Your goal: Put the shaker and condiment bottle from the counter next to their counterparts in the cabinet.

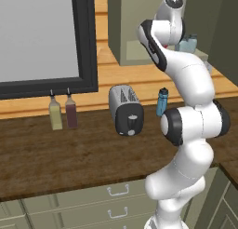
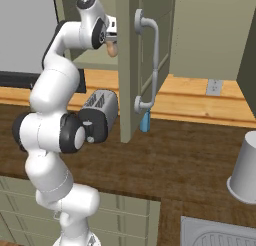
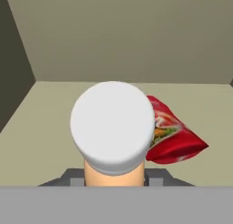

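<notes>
The white arm [image 1: 186, 130] rose from its base in a tall stack, bent at the dark elbow joint and reached upward, its wrist [image 2: 92, 20] turned level toward the cabinet [image 2: 127, 65]. The gripper [image 3: 113, 180] was closed on the condiment bottle [image 3: 113, 127], held upright above the cabinet's shelf; the fingers themselves were mostly hidden behind the bottle, so their exact grip was hard to judge.

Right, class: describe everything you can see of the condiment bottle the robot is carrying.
The condiment bottle is slim, with a smooth tan-orange body and a broad, round, pale whitish cap that looks like plastic. In the hand view it is seen cap-first, inside the cabinet, above the pale shelf, with the red packet just beyond it. The tool holds its body. In the right base view a little tan shows beside the cabinet door.
</notes>
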